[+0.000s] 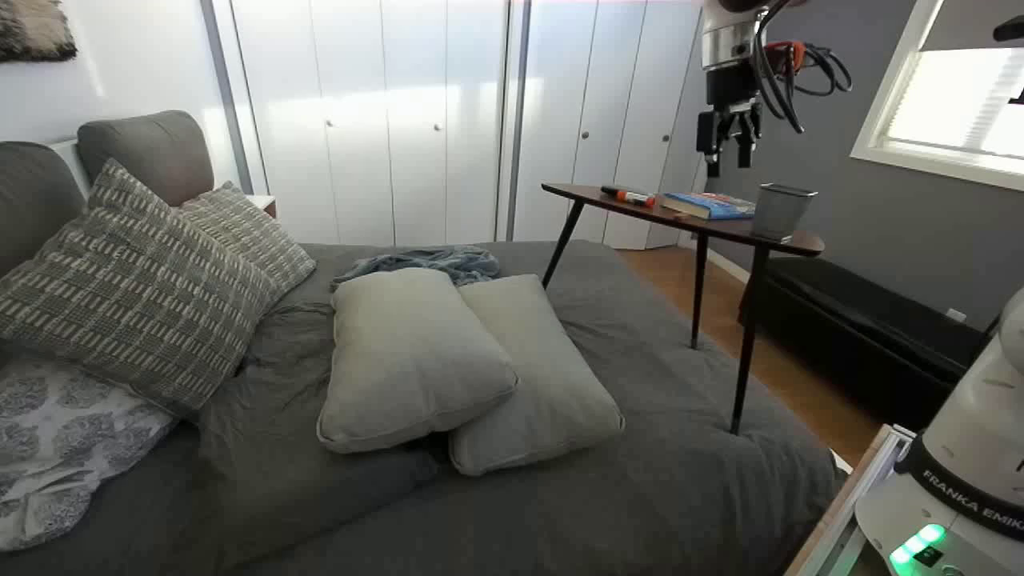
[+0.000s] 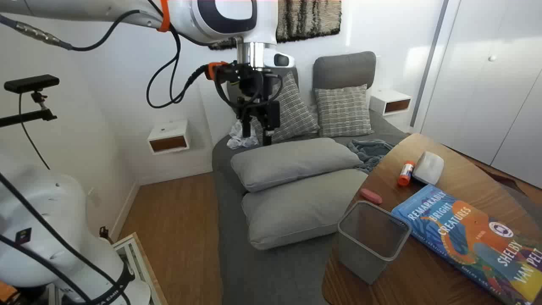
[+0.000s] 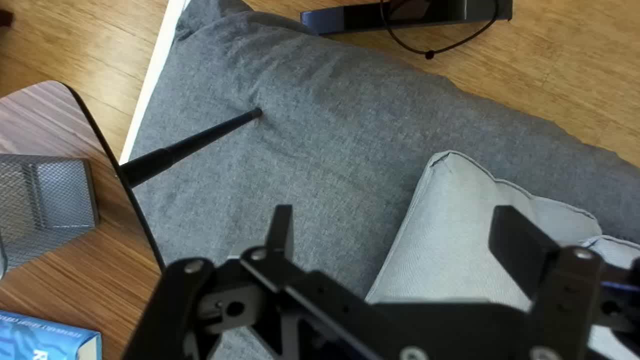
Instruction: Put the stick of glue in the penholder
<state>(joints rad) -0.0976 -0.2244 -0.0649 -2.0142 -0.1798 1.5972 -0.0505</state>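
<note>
Clearly, the glue stick (image 2: 406, 173) lay on the table (image 2: 470, 177), at one o'clock from the penholder (image 2: 360, 257) in an exterior view. Probably light, stiff and a little slippery, it seemed best gripped across mid-barrel. The pincer (image 3: 392, 230) hung with jaws spread wide, holding and touching nothing.
</note>
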